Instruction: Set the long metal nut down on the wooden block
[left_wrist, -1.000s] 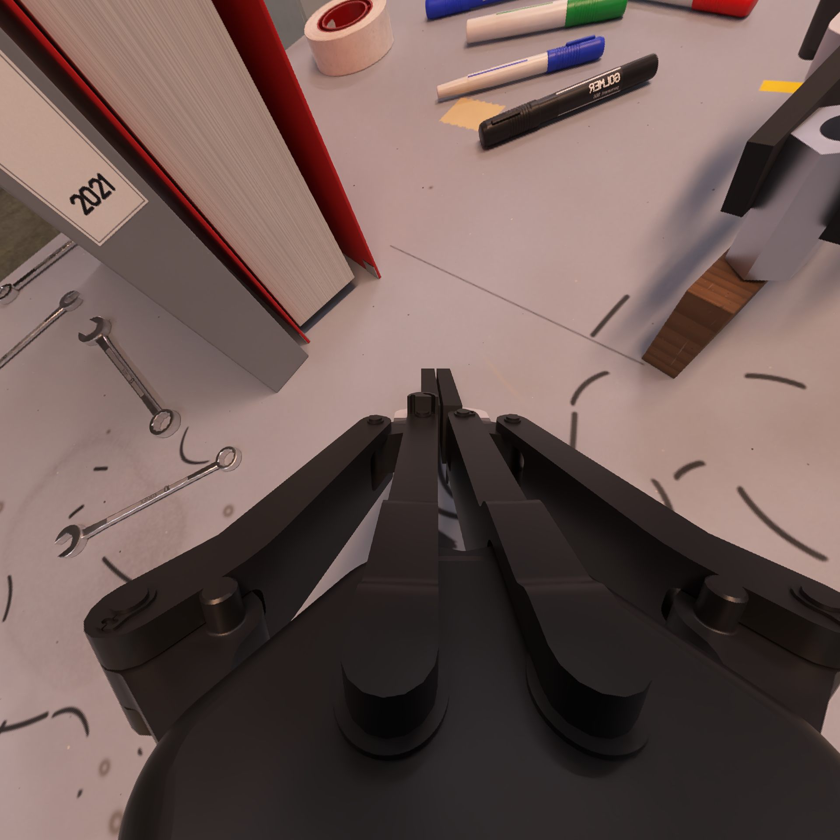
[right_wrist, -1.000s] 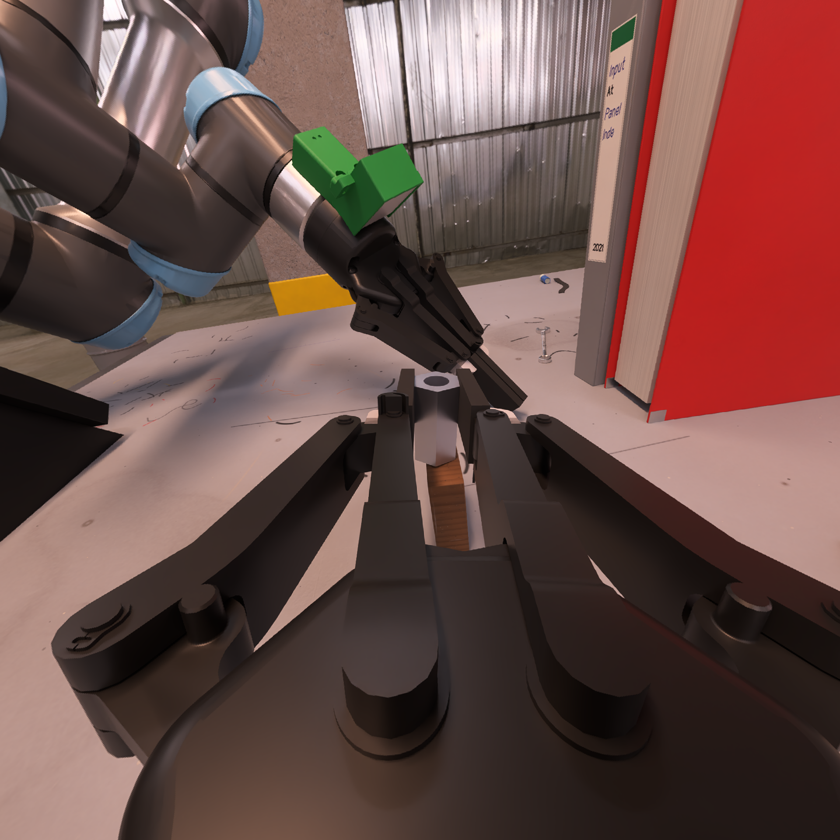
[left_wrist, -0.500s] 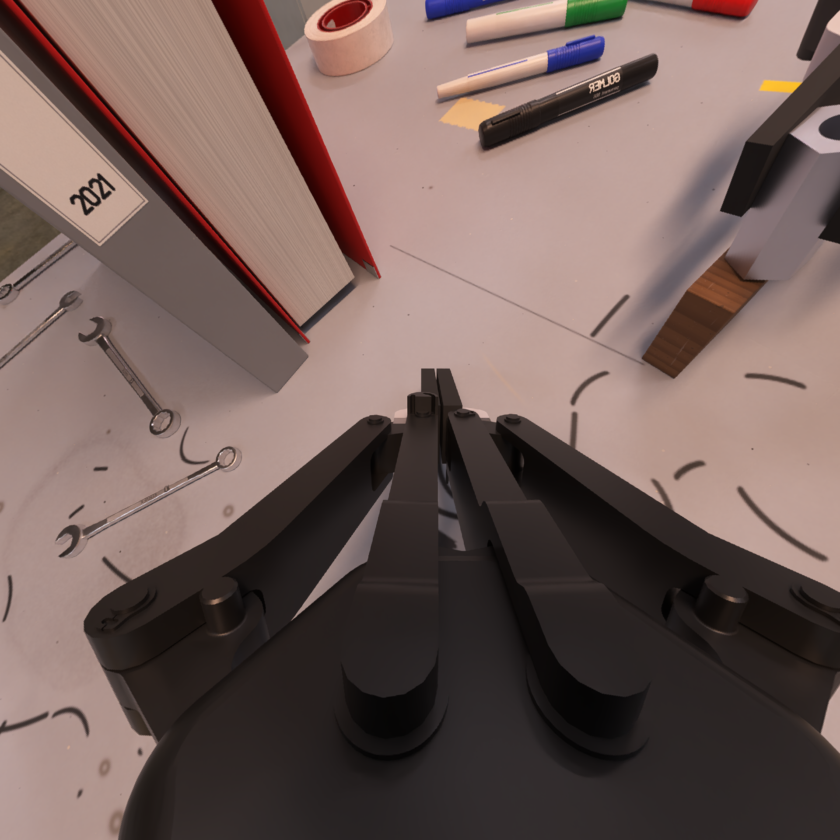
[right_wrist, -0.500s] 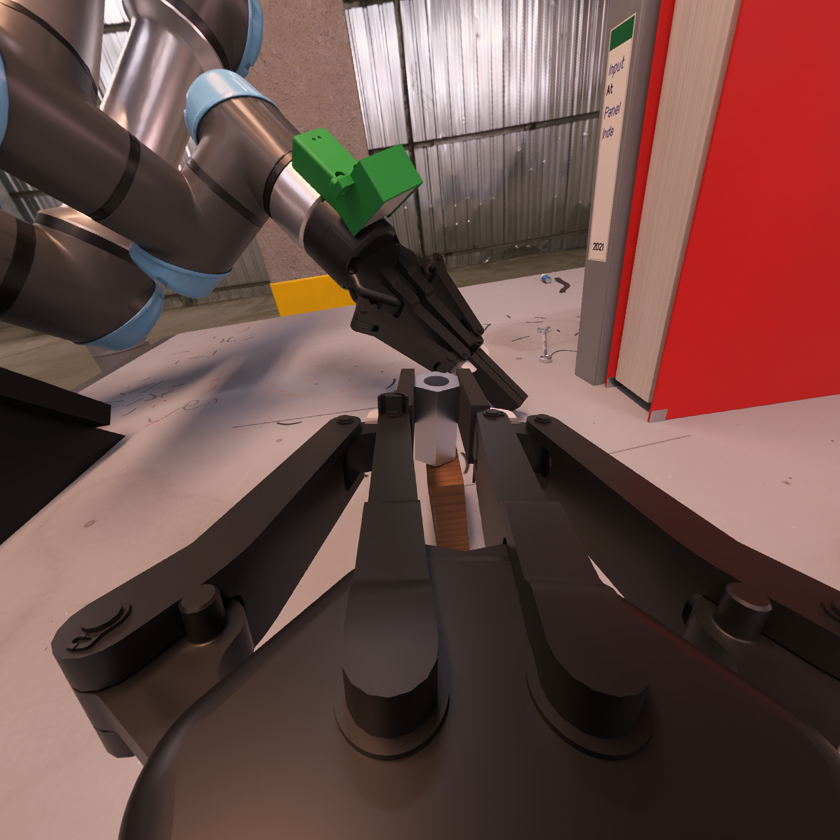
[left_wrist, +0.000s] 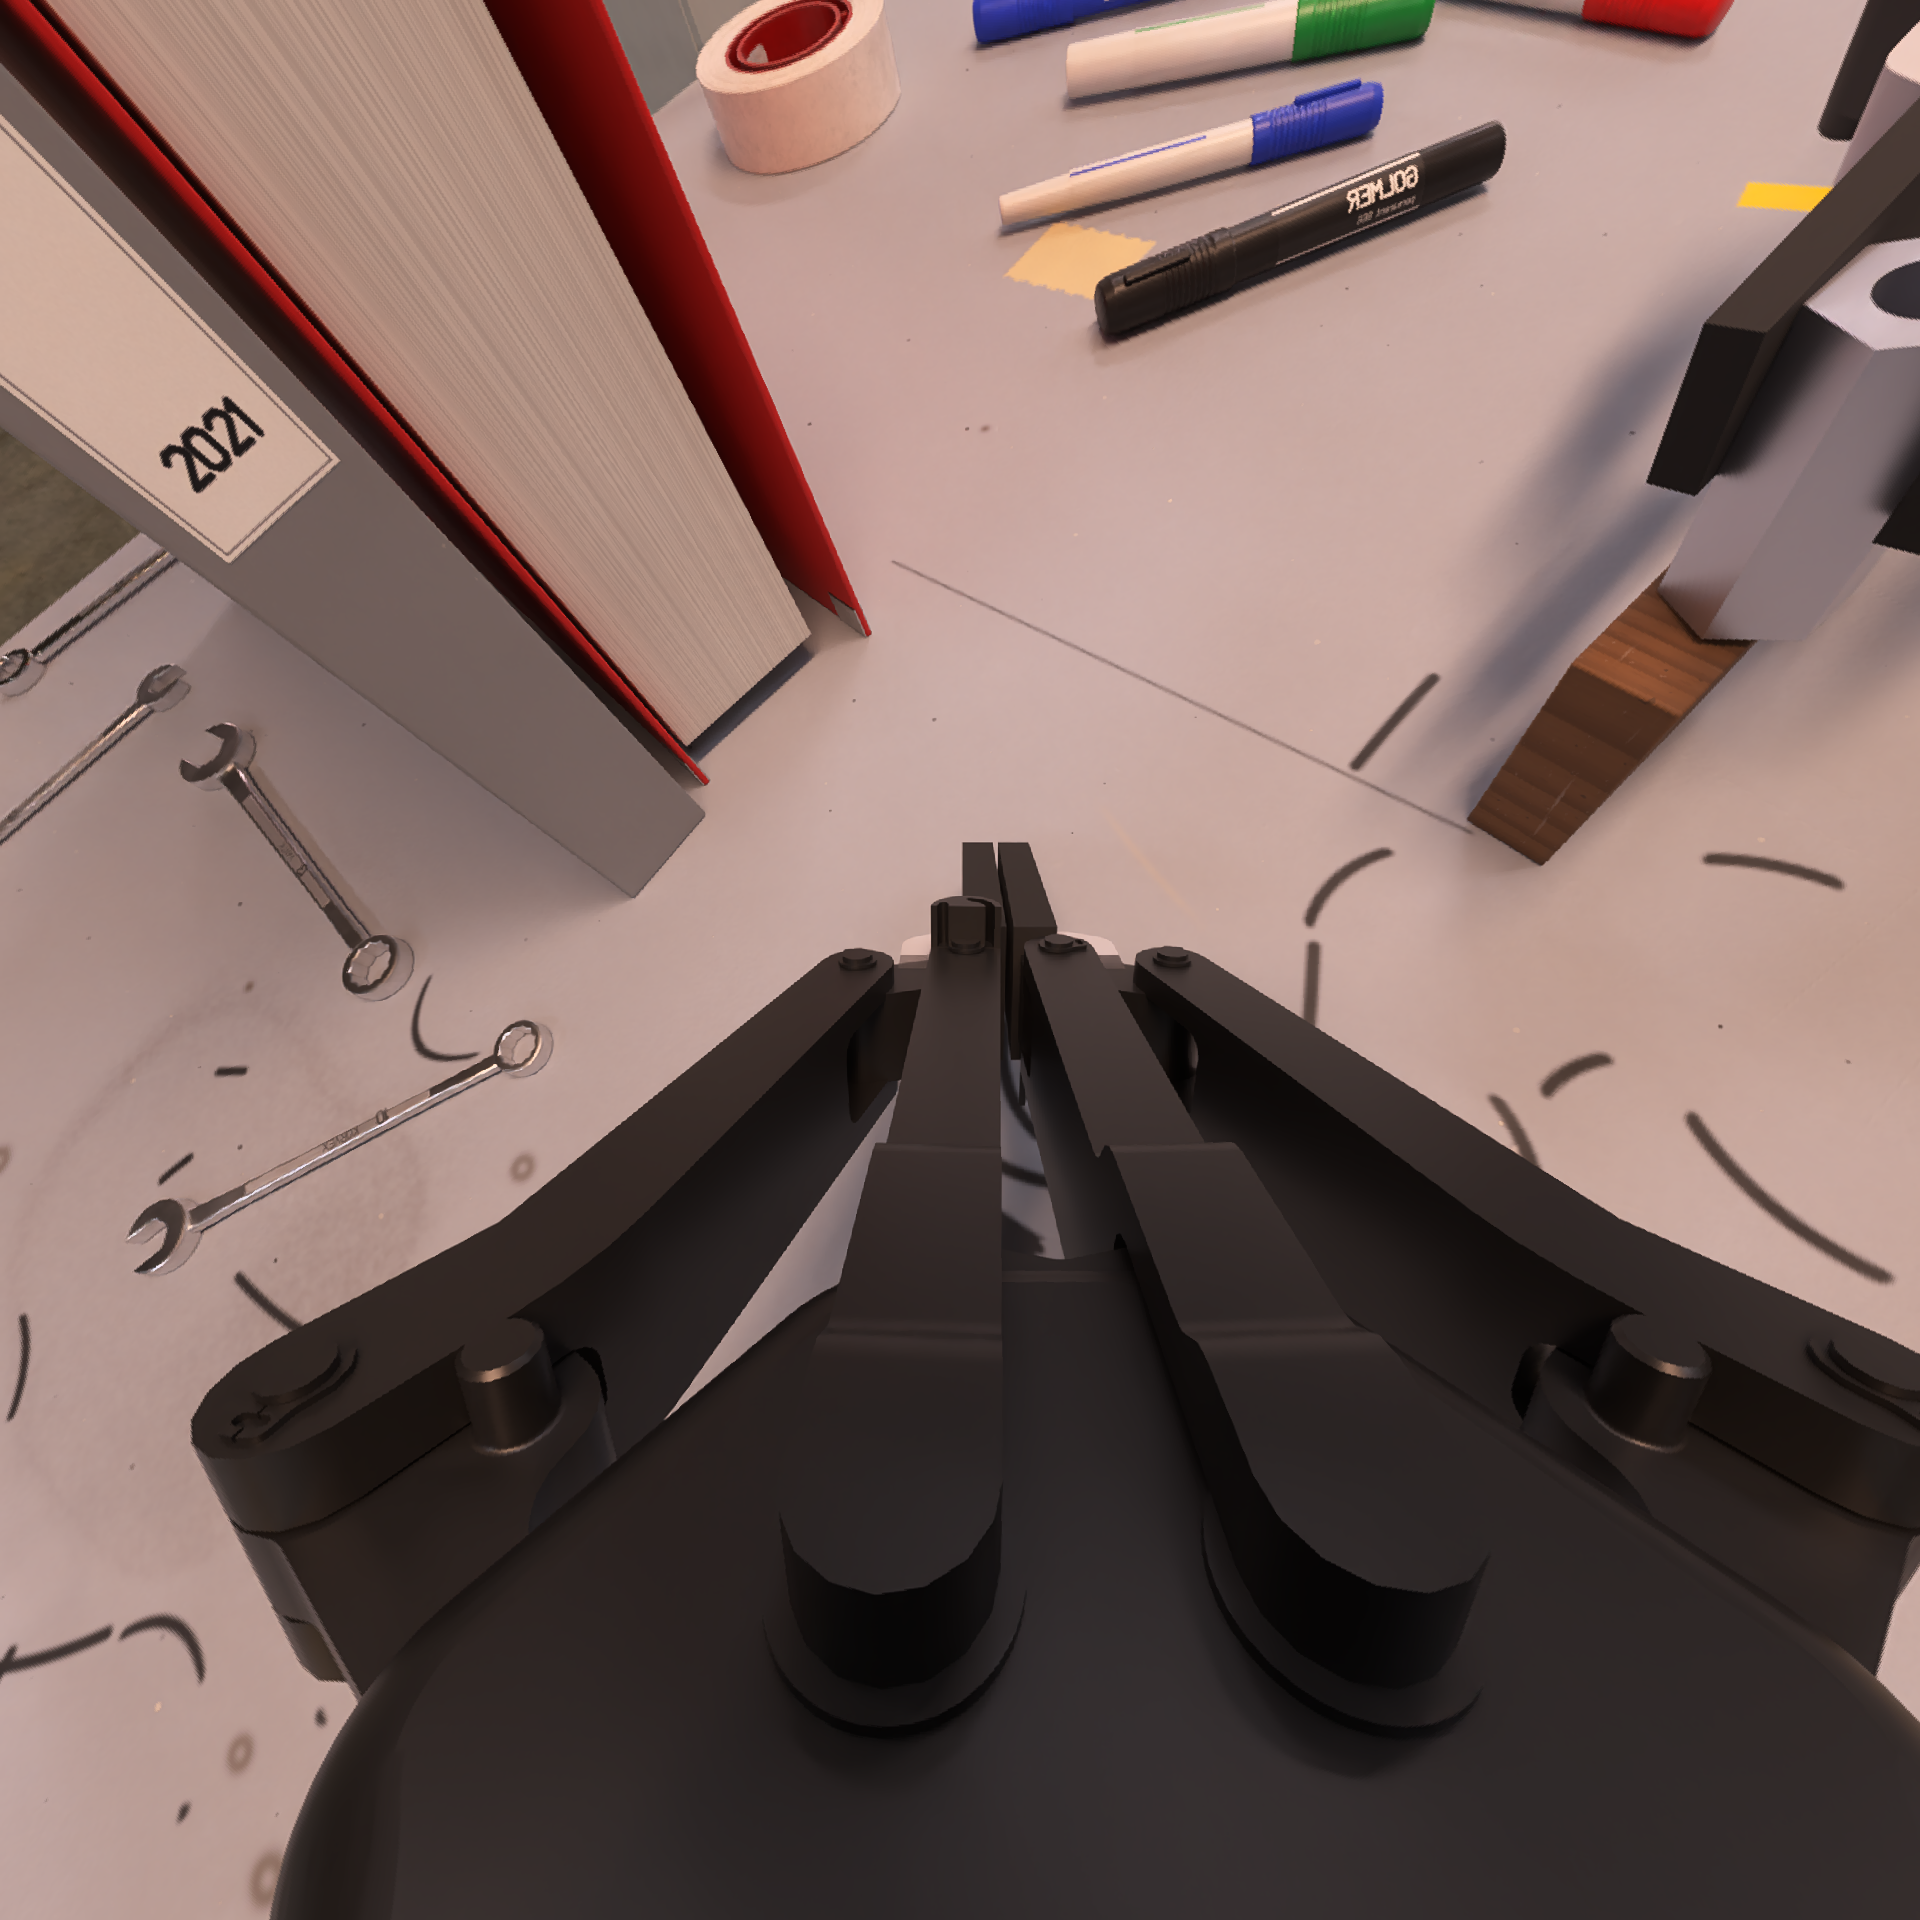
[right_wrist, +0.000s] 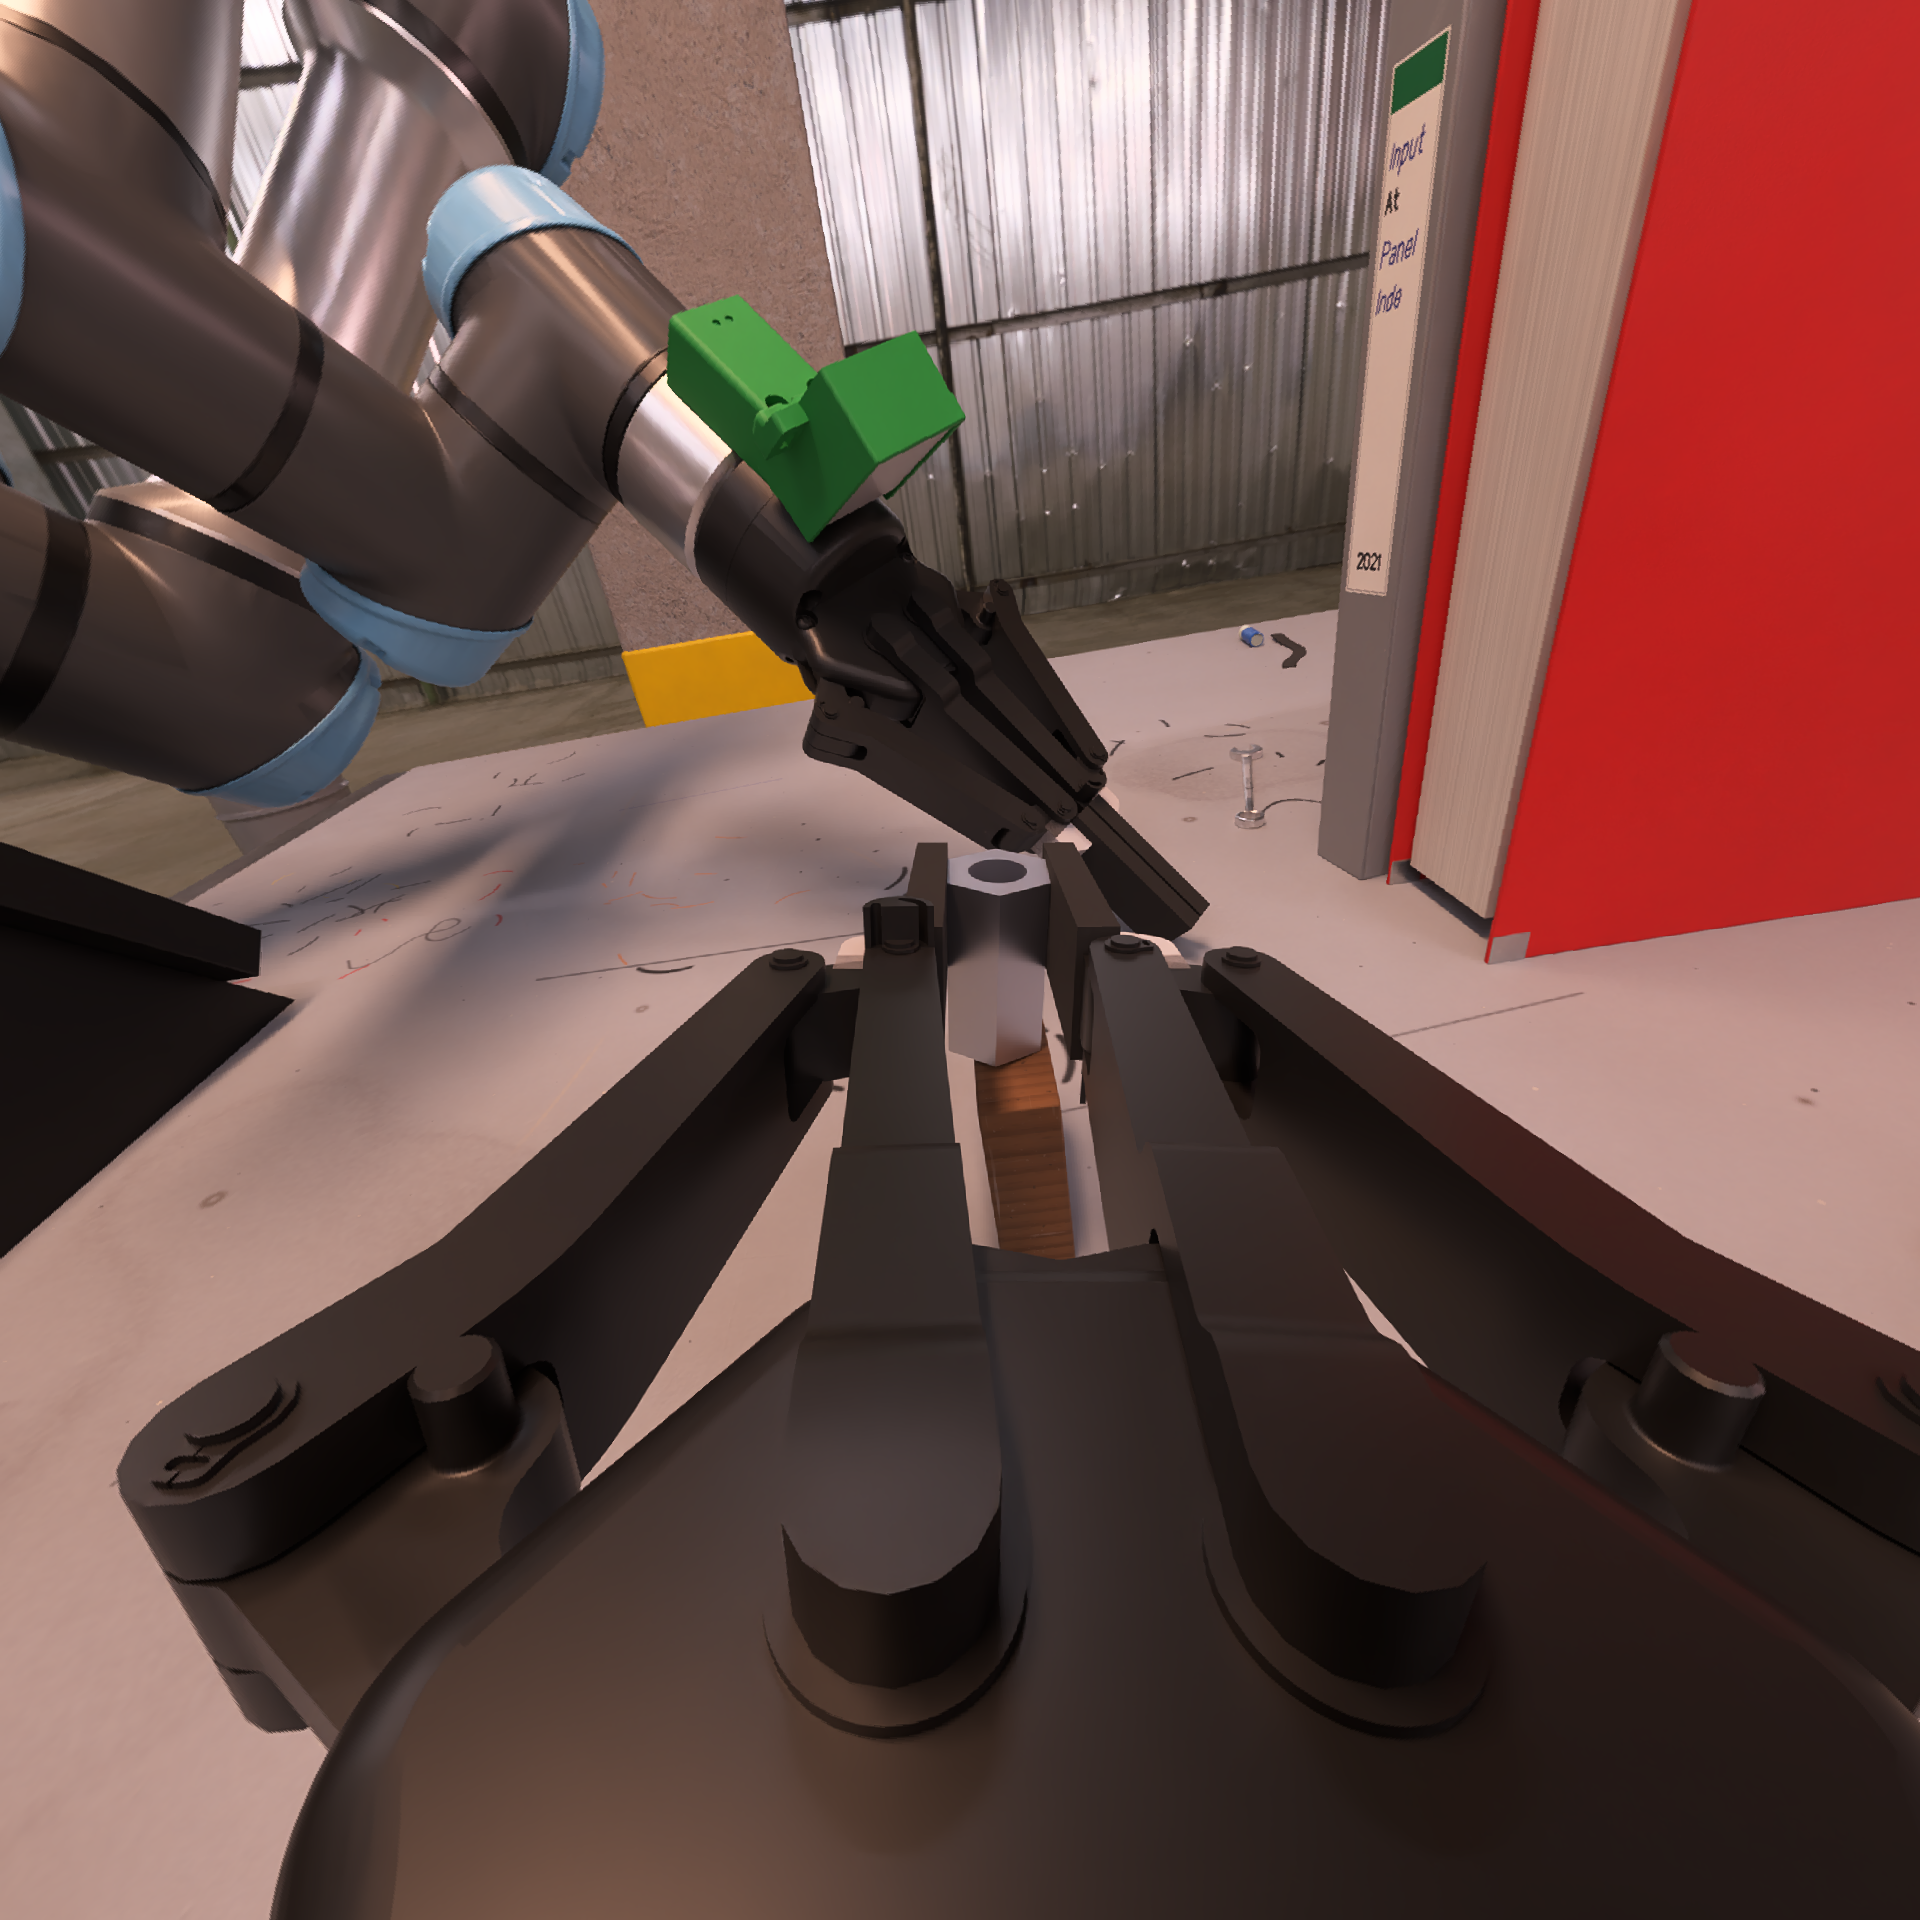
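The long metal nut (right_wrist: 992, 966), a grey hex sleeve, stands upright between the fingers of my right gripper (right_wrist: 994, 883), which is shut on it. Its lower end is at the top of the wooden block (right_wrist: 1023, 1164); I cannot tell if they touch. In the left wrist view the nut (left_wrist: 1787, 499) and the block (left_wrist: 1600, 727) are at the right edge, with a right finger (left_wrist: 1745, 384) beside the nut. My left gripper (left_wrist: 995, 868) is shut and empty above the bare table, left of the block. It also shows in the right wrist view (right_wrist: 1143, 883), just behind the nut.
A grey binder (left_wrist: 436, 644) and a red binder (left_wrist: 623, 260) stand at the left. Spanners (left_wrist: 301, 852) lie beside them. Markers (left_wrist: 1299, 229) and a tape roll (left_wrist: 795, 83) lie at the far side. A small spanner lies near the binders.
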